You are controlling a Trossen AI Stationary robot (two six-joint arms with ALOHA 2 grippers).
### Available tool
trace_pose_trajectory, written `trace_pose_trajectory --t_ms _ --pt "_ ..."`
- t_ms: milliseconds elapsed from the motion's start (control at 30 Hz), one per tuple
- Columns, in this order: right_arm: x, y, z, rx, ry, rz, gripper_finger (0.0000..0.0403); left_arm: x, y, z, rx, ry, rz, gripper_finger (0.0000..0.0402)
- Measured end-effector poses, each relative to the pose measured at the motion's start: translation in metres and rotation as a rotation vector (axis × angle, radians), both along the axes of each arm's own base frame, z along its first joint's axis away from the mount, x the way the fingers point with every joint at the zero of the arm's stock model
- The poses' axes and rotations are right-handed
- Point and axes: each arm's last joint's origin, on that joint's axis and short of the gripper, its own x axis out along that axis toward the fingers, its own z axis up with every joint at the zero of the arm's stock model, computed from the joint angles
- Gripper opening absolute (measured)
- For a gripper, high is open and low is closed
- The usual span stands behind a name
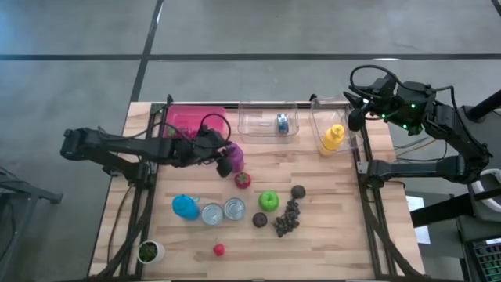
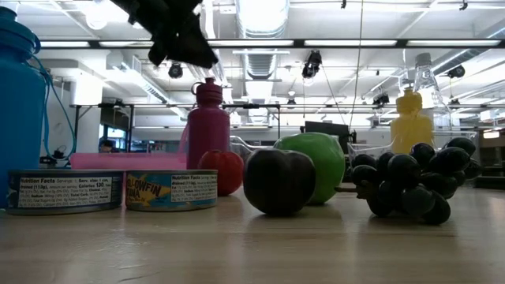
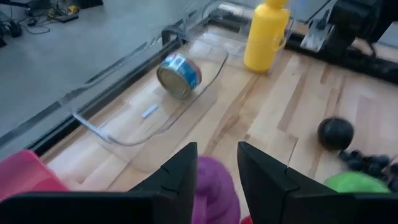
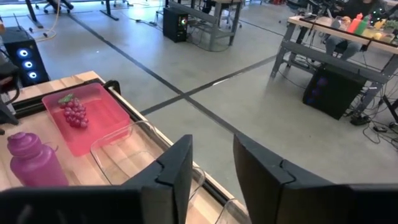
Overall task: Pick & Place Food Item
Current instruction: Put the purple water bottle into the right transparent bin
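Clear bin [image 1: 268, 119] is holding a tipped can [image 1: 282, 123]; pink tray [image 4: 87, 118] is holding grapes [image 4: 74, 112]. Left gripper [image 3: 214, 168], fingers parted, is hovering empty over the upright purple bottle [image 1: 232, 153]. Right gripper [image 4: 211, 165] is waiting open, empty.

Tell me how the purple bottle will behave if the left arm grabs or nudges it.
The purple bottle stands upright, tall and narrow, so a high nudge would probably tip it. Its round body would likely roll once down. It looks like smooth hard plastic, probably rigid but slippery. The left gripper hovers open above it.
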Motion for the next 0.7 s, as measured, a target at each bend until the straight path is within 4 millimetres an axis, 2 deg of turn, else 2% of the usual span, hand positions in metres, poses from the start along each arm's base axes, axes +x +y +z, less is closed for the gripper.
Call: trace_pose_trajectory --t_ms 133,367,700 --pt "0.0000 0.0000 0.0000 0.000 0.000 0.000 0.0105 0.0016 -0.0002 0.0076 -0.032 -0.005 -0.043 0.0119" --pt "0.0000 0.0000 0.0000 0.000 0.001 0.000 0.0100 -0.0016 0.0047 -0.0004 -0.056 0.060 -0.051 0.0119" --pt "0.0004 -0.0001 -0.0008 0.001 0.004 0.000 0.0111 -0.0021 0.0092 -0.0004 -0.017 0.074 -0.028 0.0119"
